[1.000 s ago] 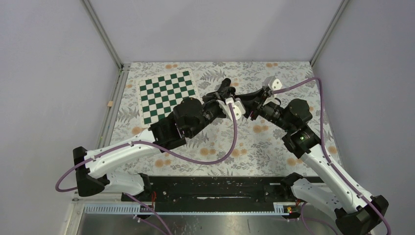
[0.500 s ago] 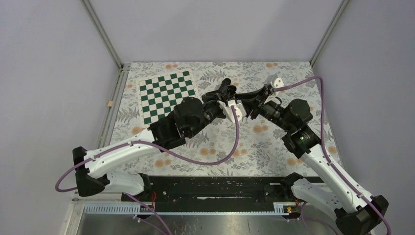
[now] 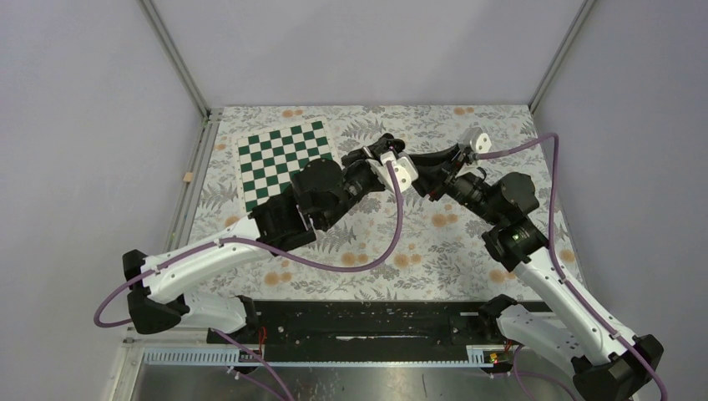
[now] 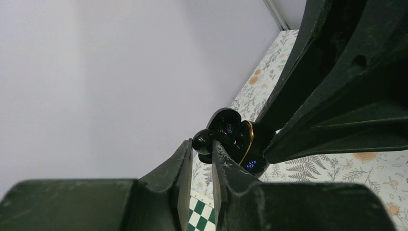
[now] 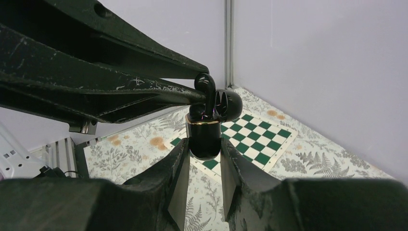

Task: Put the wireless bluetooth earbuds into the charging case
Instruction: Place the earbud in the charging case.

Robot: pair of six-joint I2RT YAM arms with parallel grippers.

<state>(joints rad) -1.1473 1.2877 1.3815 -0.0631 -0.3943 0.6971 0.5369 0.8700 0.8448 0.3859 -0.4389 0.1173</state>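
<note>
My right gripper [image 5: 203, 150] is shut on a black charging case [image 5: 204, 139] with a gold rim, held upright in the air with its lid [image 5: 229, 104] open. My left gripper [image 4: 202, 144] is shut on a black earbud [image 4: 203, 138] and holds it at the case's [image 4: 236, 139] open top. In the right wrist view the earbud [image 5: 207, 87] stands stem-down in the case mouth, with the left fingers [image 5: 159, 89] reaching in from the left. In the top view both grippers [image 3: 392, 157] [image 3: 420, 170] meet above the table's middle. The pale purple pair is out of view.
A green-and-white chessboard mat [image 3: 284, 163] lies on the floral tablecloth [image 3: 467, 251] at the back left, below and beside the grippers. Grey walls enclose the table on three sides.
My left gripper has moved slightly up with the earbud. My right gripper has moved slightly up.
</note>
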